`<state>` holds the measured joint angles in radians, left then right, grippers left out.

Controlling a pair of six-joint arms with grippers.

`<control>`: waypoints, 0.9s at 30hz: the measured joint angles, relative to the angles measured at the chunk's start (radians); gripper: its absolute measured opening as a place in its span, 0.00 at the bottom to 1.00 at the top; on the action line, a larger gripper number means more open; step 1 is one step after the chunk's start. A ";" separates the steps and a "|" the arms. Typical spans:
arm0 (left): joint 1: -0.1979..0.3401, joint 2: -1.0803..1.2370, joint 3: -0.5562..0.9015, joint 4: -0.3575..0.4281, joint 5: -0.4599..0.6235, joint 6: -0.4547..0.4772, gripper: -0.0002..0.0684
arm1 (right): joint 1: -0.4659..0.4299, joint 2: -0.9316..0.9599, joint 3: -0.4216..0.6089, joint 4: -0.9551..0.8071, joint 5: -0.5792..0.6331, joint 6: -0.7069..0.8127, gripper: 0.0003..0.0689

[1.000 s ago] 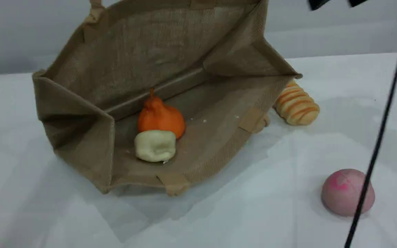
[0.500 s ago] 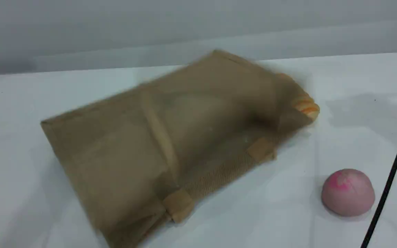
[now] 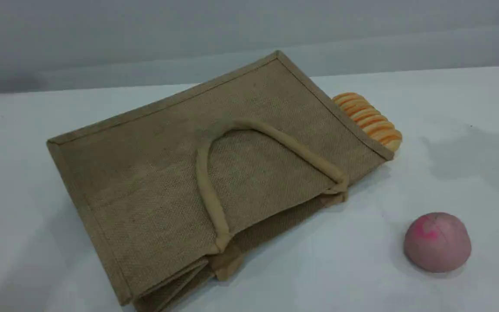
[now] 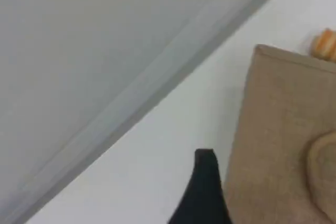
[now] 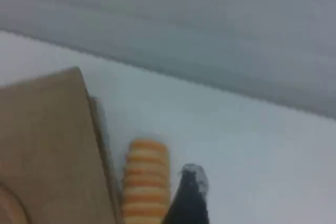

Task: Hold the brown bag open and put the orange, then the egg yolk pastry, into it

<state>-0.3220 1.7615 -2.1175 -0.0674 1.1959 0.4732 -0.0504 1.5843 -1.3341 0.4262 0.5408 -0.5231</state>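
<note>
The brown bag [image 3: 145, 182] lies flat and closed on the table, one loop handle [image 3: 208, 190] resting on its upper panel. The orange and the egg yolk pastry are hidden. Neither arm shows in the scene view. In the left wrist view, a dark fingertip [image 4: 205, 187] of the left gripper hangs above the table just left of the bag's edge [image 4: 278, 129], holding nothing. In the right wrist view, the right gripper's dark fingertip [image 5: 188, 195] hovers beside a striped roll, clear of the bag's corner [image 5: 47, 145], also with nothing in it.
A striped orange-and-tan bread roll [image 3: 368, 119] lies against the bag's far right edge and shows in both wrist views [image 5: 146, 182] [image 4: 325, 43]. A pink dome-shaped bun [image 3: 437, 241] sits at the front right. A grey wall runs along the table's far edge.
The bag stood propped open with the orange and pastry visible inside; its upper panel has dropped and now covers them. The dark cables have left the scene view.
</note>
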 joint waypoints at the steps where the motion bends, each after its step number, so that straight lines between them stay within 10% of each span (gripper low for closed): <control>1: 0.000 -0.019 0.000 0.016 0.006 -0.028 0.82 | 0.000 -0.038 0.000 0.000 0.019 0.011 0.86; 14: 0.000 -0.286 0.073 0.217 0.027 -0.254 0.82 | 0.001 -0.484 0.000 -0.010 0.280 0.117 0.86; 27: 0.000 -0.770 0.494 0.282 0.027 -0.380 0.82 | 0.001 -0.897 0.006 -0.029 0.598 0.270 0.86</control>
<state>-0.3220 0.9918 -1.6235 0.2142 1.2225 0.0935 -0.0494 0.6878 -1.3279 0.3970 1.1388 -0.2532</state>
